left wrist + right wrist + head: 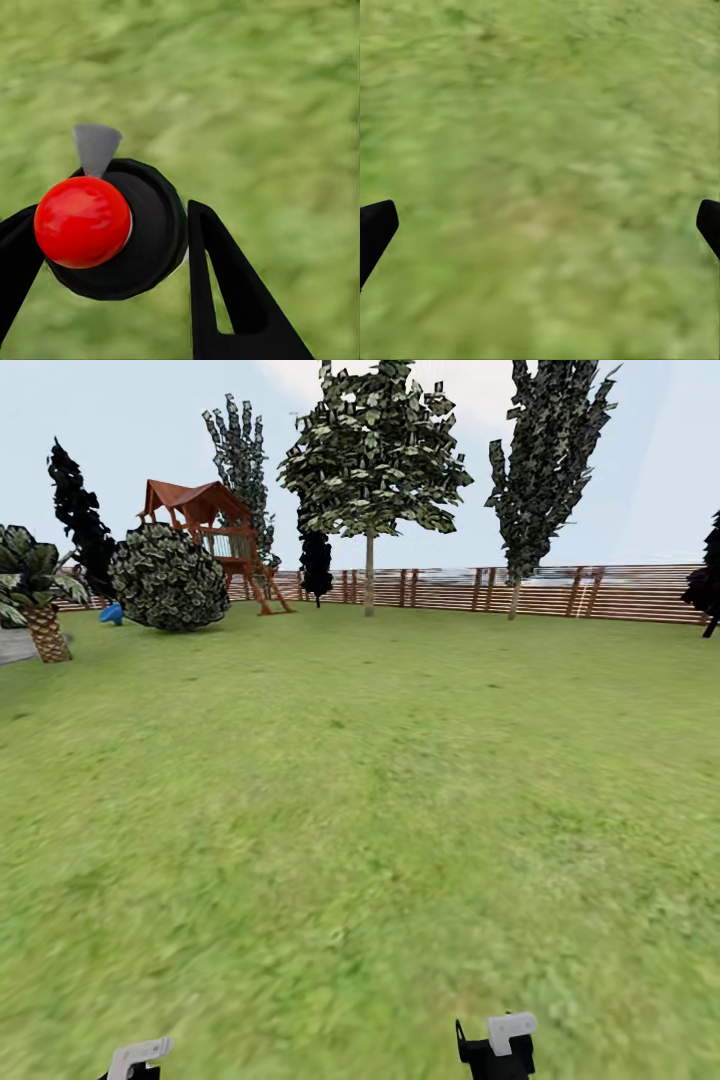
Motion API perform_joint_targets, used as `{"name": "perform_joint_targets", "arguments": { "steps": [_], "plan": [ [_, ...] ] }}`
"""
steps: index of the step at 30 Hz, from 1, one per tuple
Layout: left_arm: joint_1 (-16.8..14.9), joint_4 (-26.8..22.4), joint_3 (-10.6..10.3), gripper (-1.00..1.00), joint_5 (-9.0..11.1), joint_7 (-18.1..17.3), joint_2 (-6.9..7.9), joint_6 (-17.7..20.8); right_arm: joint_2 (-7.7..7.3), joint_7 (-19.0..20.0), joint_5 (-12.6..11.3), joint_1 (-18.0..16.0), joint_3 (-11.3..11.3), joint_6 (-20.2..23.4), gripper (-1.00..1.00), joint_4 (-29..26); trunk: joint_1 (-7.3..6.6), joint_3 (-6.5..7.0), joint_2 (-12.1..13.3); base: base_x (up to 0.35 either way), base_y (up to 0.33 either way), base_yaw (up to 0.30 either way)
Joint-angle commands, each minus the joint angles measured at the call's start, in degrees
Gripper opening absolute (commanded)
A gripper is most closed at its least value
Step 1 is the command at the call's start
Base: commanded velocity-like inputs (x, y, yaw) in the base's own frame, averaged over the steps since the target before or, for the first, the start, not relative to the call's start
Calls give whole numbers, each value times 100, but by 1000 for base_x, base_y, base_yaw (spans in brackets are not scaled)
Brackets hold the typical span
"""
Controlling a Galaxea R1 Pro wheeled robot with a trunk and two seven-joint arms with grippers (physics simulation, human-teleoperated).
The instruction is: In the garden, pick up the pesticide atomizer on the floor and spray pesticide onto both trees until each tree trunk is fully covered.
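The left gripper (pixel 105 247) grips the pesticide atomizer (pixel 112 229), black body and red cap, over lawn (pixel 360 810); it looks rigid, light, best held around its body. Contents cannot be seen. The right gripper (pixel 540 225) is spread wide, empty. Several trees (pixel 370 460) stand far off by the fence (pixel 600 592).

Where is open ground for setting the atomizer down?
The lawn lies bare from the grippers out to the fence. It is crowded at far left: palm, round shrub, playhouse. The left gripper holds the atomizer.
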Motion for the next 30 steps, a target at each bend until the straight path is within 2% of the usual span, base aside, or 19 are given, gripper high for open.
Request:
{"name": "perform_joint_targets", "arguments": {
  "steps": [1, 12, 22, 30],
  "plan": [
    [11, 4, -11, -100, 51, -27, 1, -18, 1, -51, 61, -4, -9, -7, 100, 6, 2, -6, -2, 335, 0, 0],
    [58, -3, -2, -100, 60, -27, 9, -23, 1, -66, 53, -4, -14, -7, 100, -3, 2, -6, -2, 336, 0, -7],
    [58, -3, -2, -100, 60, -27, 10, -20, 1, -65, 53, -4, -14, -7, 100, -1, 2, -6, -2, 336, 0, -255],
    [58, -3, -2, -100, 60, -26, 10, -16, 1, -68, 53, -4, -14, -7, 100, -1, 2, -6, -2, 336, 0, -46]
  ]
}}
